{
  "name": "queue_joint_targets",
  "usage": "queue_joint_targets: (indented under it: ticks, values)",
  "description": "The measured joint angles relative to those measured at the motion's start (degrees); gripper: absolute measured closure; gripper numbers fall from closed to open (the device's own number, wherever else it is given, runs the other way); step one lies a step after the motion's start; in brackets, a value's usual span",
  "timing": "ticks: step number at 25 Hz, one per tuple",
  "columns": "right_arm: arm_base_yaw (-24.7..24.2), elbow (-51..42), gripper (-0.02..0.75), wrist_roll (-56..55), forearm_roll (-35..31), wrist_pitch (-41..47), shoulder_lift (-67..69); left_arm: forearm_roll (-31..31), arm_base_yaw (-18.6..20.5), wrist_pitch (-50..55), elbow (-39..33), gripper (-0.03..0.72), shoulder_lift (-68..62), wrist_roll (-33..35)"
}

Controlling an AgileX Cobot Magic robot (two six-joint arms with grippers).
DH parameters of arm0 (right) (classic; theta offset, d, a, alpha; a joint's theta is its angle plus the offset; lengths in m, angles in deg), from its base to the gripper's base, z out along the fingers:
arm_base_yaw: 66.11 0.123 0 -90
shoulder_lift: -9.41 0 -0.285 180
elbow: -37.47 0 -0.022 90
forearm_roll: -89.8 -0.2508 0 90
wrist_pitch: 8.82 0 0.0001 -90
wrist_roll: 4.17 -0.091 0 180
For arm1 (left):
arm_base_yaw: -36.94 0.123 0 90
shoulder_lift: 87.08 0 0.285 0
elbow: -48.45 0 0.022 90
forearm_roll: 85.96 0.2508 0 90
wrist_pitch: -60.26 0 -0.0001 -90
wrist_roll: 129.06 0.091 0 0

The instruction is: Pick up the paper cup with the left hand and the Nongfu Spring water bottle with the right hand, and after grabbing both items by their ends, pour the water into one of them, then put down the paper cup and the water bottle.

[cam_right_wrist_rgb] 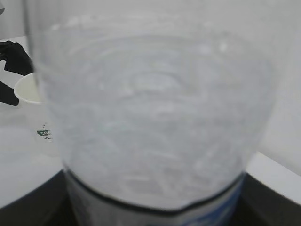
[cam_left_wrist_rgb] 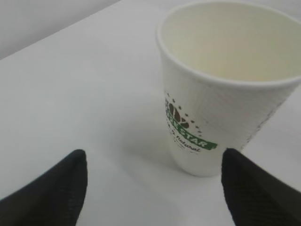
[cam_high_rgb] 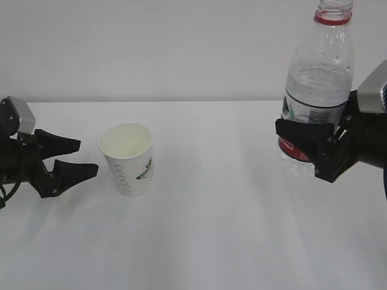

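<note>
The white paper cup (cam_high_rgb: pixel 127 160) with a green logo stands upright on the table, and its cream inside (cam_left_wrist_rgb: pixel 235 42) looks dry. My left gripper (cam_high_rgb: pixel 87 158) is open just left of the cup, level with it, and its fingertips (cam_left_wrist_rgb: pixel 70 179) are short of the cup's base. My right gripper (cam_high_rgb: pixel 314 148) is shut on the Nongfu Spring water bottle (cam_high_rgb: pixel 319 78) around the red-and-white label. The bottle is upright and uncapped, with water (cam_high_rgb: pixel 317 84) up to about its shoulder. The bottle (cam_right_wrist_rgb: pixel 155 117) fills the right wrist view, with the cup (cam_right_wrist_rgb: pixel 29 88) small at the left.
The white table (cam_high_rgb: pixel 211 229) runs to a pale wall behind. The cup and the bottle stand well apart. Nothing else is in view.
</note>
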Motion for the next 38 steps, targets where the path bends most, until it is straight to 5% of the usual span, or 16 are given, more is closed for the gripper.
queue_joint_targets:
  ticks: [14, 29, 38]
  values:
    - [0.0, 0.0, 0.251, 0.0, 0.1, 0.0, 0.0, 6.05, -1.44, -5.98, 2.96, 0.017, -6.37, 0.26]
    - [0.0, 0.0, 0.251, 0.1, 0.81, 0.39, 0.0, 3.78, -8.95, -3.82, 6.1, 0.02, -9.32, 0.6]
    - [0.0, 0.0, 0.251, 0.1, 1.09, 0.39, 0.0, -0.36, -9.88, -4.01, 8.42, 0.02, -11.26, 1.39]
